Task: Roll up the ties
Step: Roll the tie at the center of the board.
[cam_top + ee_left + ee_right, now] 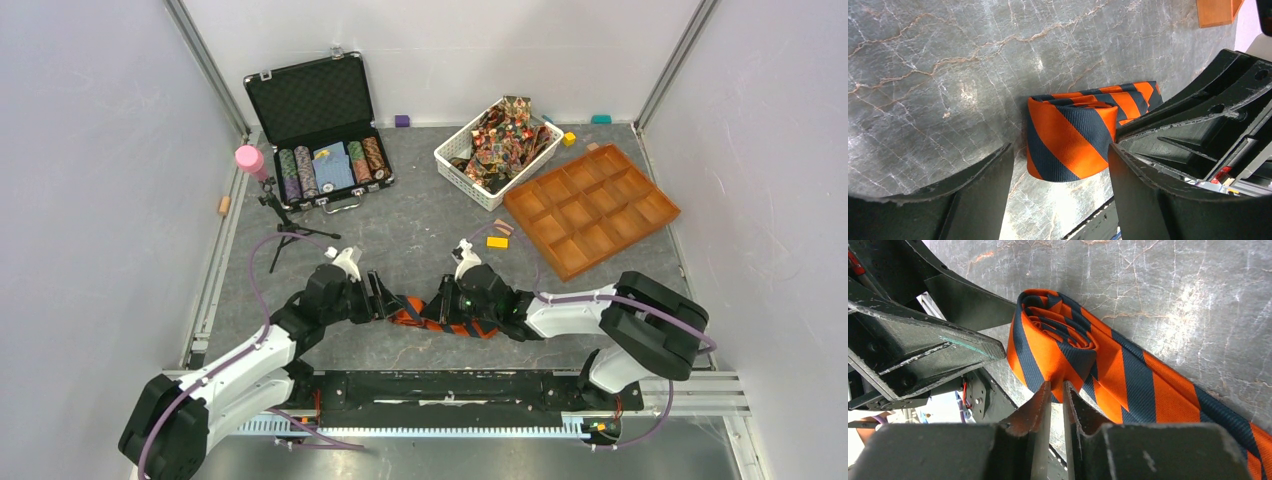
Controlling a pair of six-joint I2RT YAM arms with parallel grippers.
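An orange-and-dark striped tie (408, 316) lies on the grey table between both grippers, one end wound into a loose roll (1073, 140) and the rest trailing flat to the right (1168, 395). My left gripper (384, 304) is open, its jaws set either side of the roll (1060, 159) without closing on it. My right gripper (437, 306) is shut, pinching the roll's near edge (1056, 386) between its fingertips. Several multicolour red, gold and brown ties (505, 133) are piled in a white basket (456, 162) at the back.
A wooden compartment tray (592, 208) lies at the back right. An open black case with striped poker chips (322, 165) stands at the back left, with a small tripod holding a pink object (250, 160) beside it. A yellow block (497, 241) lies behind the right gripper.
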